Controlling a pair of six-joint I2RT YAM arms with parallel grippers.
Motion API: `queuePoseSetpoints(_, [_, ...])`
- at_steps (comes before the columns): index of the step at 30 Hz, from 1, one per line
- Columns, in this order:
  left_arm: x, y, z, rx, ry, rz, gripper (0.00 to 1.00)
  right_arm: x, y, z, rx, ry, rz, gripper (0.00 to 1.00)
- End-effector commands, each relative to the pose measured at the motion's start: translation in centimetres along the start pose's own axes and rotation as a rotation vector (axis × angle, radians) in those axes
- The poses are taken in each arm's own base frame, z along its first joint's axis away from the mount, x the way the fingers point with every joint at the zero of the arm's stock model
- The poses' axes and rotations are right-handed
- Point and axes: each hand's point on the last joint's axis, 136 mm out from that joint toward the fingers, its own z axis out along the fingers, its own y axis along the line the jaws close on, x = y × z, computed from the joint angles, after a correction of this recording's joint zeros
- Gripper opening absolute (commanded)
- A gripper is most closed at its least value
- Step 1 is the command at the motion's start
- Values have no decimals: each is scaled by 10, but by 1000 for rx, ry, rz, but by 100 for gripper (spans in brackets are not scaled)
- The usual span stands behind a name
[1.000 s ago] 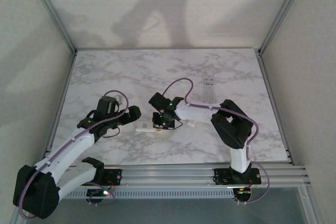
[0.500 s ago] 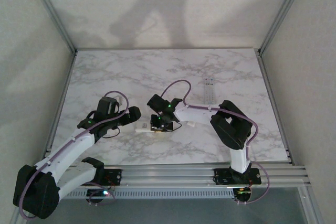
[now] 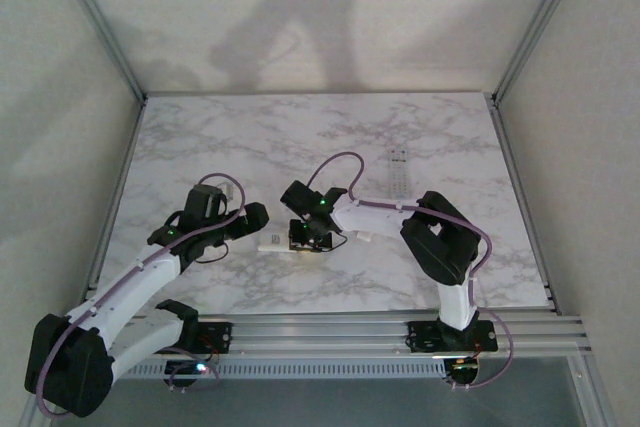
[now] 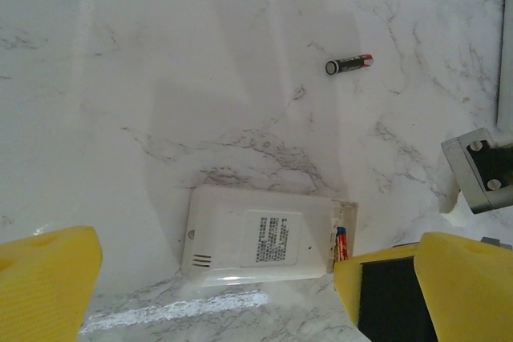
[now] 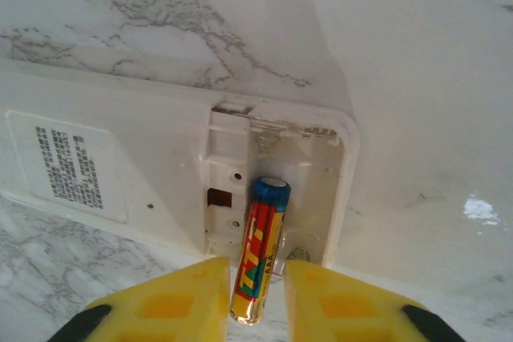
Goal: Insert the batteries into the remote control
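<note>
From above, the left gripper (image 3: pixel 262 215) hovers just left of the white remote (image 3: pixel 272 244), with the right gripper (image 3: pixel 308 239) over the remote's right end. In the left wrist view, the left gripper (image 4: pixel 232 286) is spread wide over the face-down remote (image 4: pixel 256 238), and a loose battery (image 4: pixel 349 64) lies on the table (image 4: pixel 160 54). In the right wrist view, a second battery (image 5: pixel 260 246) lies in the remote's open compartment (image 5: pixel 321 162), between the right gripper's yellow fingers (image 5: pixel 172 298). I cannot tell whether they pinch it.

Overhead looks down; both wrists (close) share the remote (image 4: pixel 260 238).
</note>
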Motion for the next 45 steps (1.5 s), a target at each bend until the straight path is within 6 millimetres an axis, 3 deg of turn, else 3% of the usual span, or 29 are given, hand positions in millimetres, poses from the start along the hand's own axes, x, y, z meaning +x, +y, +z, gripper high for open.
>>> queuePoseSetpoints(1, [-1,4,2,-5,-8,8,99,0,-2,-4,33,-12,-15,25])
queuePoseSetpoints(10, [0,5,3,-6,-6,-1,100,-1,-2,0,37,-12,-20,14])
queuePoseSetpoints(17, [14,6,12,37,29,-67,99,-5,-4,4,50,-24,-21,12])
queuePoseSetpoints(23, [20,9,18,33,53,-77,100,-11,-1,9,35,-42,-28,15])
queuePoseSetpoints(33, [28,25,25,-34,75,-93,99,-12,5,-16,15,-72,-57,22])
queuePoseSetpoints(45, [53,25,42,-48,205,-75,61,-13,2,-21,12,-79,-61,18])
